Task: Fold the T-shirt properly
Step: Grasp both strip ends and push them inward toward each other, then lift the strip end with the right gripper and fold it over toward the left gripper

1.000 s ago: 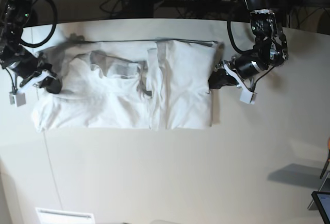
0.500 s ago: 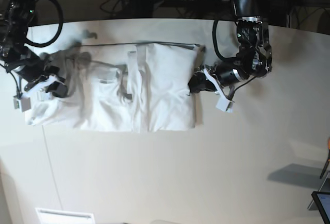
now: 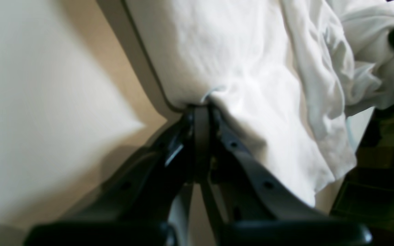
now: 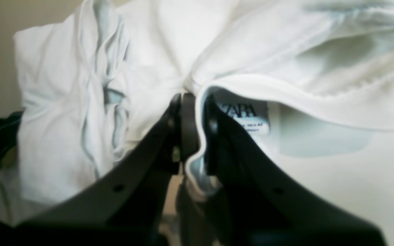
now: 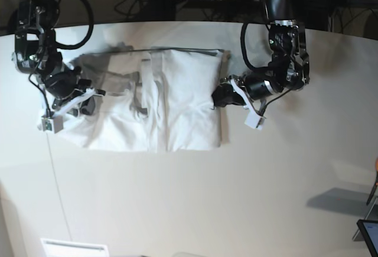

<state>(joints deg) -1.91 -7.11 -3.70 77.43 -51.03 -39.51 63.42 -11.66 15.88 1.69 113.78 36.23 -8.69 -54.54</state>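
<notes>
The T-shirt (image 5: 159, 100) is spread flat on the off-white worktop (image 5: 195, 204), lying lengthwise between the two sets of fingers and folded into a long band, with overlapping crosswise folds near its middle.

The left fingers (image 5: 217, 97) are closed on the shirt's edge at the end nearest them. In the left wrist view the left fingers (image 3: 200, 109) are pressed together with the white cloth pinched at their tips; ahead of them the fabric runs smooth, and farther off it is bunched and wrinkled. To one side of these fingers bare worktop (image 3: 46, 102) is seen.

The right fingers (image 5: 82, 94) are closed on the opposite end, where the cloth is gathered and shadowed. In the right wrist view the right fingers (image 4: 192, 102) are all but closed, and the collar's hemmed rim is gripped between them. Just beside the fingertips a neck label (image 4: 243, 116) printed ZARA is exposed inside the collar. Beyond the fingers the T-shirt (image 4: 80, 102) is seen creased.
</notes>
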